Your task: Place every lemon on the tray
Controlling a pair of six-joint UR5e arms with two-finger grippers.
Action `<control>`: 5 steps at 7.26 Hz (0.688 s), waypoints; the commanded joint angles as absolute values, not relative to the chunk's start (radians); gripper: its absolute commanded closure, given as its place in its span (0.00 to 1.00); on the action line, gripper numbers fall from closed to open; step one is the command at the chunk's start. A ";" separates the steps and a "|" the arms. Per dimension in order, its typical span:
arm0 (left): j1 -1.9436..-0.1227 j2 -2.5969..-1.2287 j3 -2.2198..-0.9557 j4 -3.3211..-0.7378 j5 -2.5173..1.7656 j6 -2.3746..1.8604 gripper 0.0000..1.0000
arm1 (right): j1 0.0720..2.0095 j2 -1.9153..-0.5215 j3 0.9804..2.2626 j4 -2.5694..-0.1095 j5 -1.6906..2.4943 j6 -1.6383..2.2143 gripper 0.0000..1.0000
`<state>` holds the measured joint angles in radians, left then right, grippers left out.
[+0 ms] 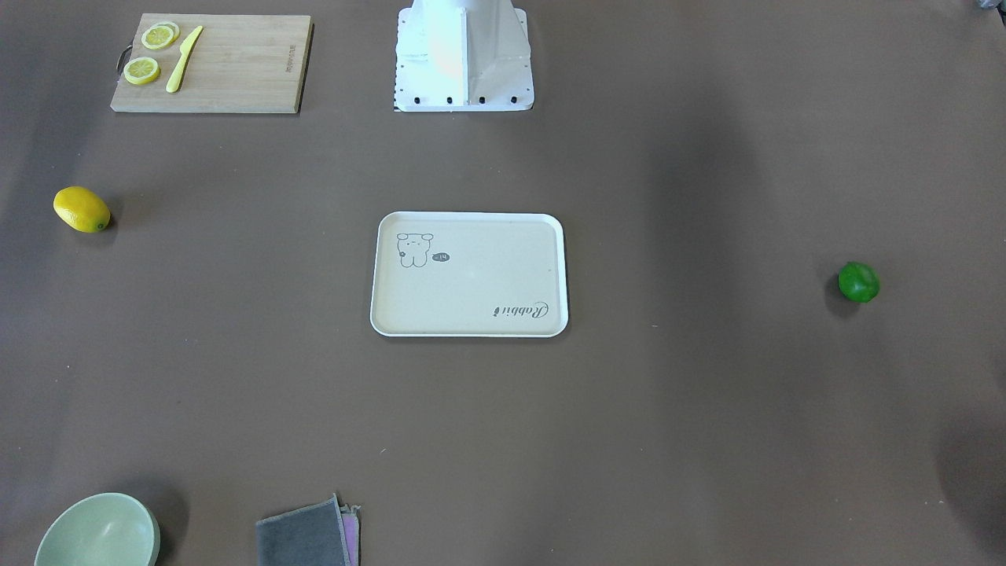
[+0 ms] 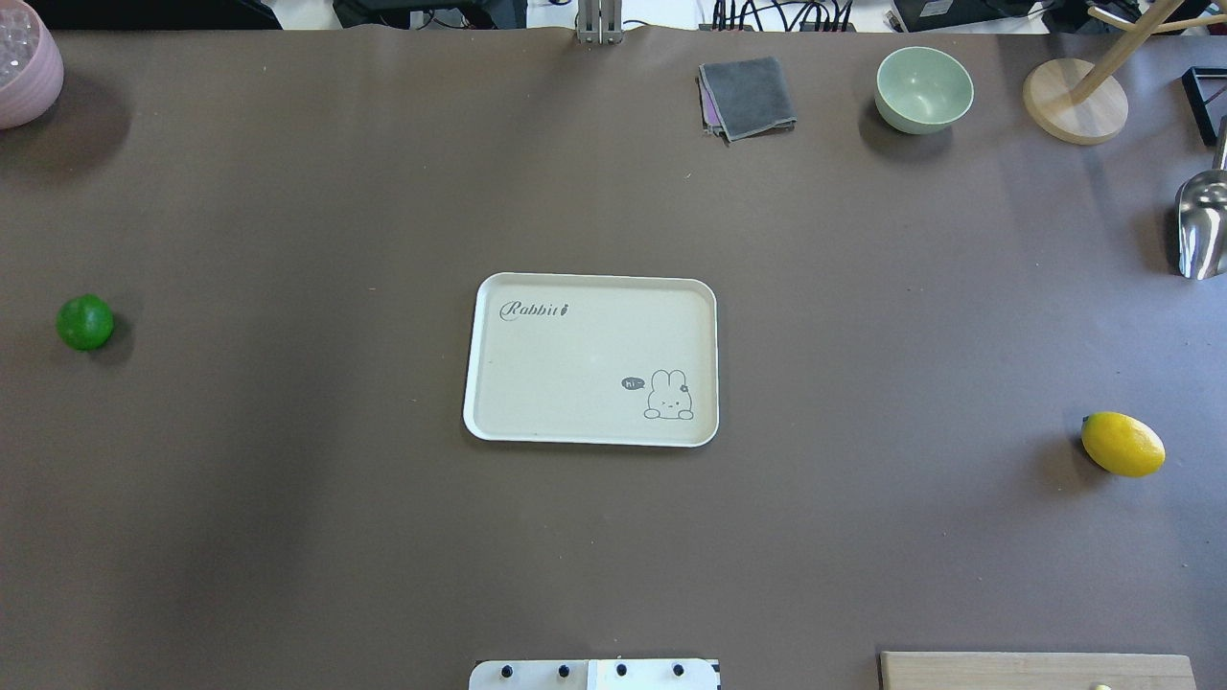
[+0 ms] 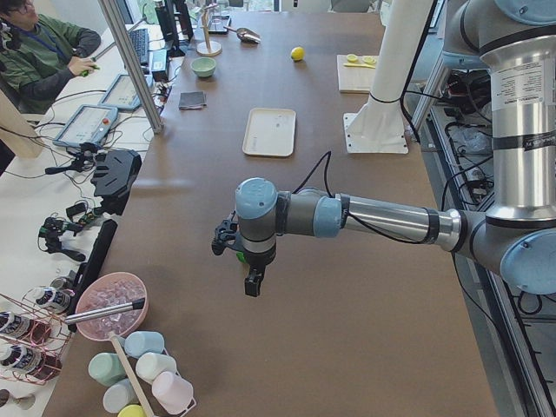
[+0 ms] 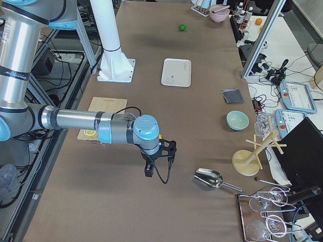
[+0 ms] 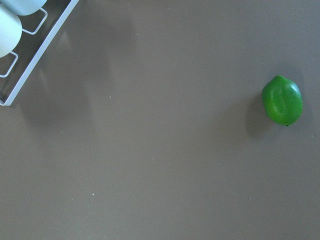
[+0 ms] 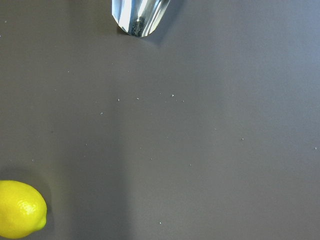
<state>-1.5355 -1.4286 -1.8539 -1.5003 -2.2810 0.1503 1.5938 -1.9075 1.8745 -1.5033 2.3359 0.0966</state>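
The cream tray (image 1: 487,275) lies empty mid-table; it also shows in the overhead view (image 2: 575,364). The yellow lemon (image 2: 1122,444) lies on the table far to its right and also shows in the right wrist view (image 6: 20,209). The green lemon (image 2: 84,322) lies far to its left and also shows in the left wrist view (image 5: 282,100). My left gripper (image 3: 246,265) hovers above the table near the green lemon. My right gripper (image 4: 157,157) hovers near the yellow lemon. Both grippers show only in the side views, so I cannot tell whether they are open or shut.
A bamboo cutting board (image 1: 236,67) with lemon slices (image 1: 159,36) and a yellow knife (image 1: 183,59) lies near the robot base (image 1: 464,55). A green bowl (image 2: 923,88), a grey cloth (image 2: 748,96), a wooden stand (image 2: 1074,101) and a metal scoop (image 2: 1201,225) sit at the far right. A pink bowl (image 2: 24,62) is far left.
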 commanded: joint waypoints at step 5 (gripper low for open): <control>-1.534 -1.428 -1.916 -1.500 -2.279 0.152 0.02 | 1.595 -1.910 1.876 -1.502 2.376 0.097 0.00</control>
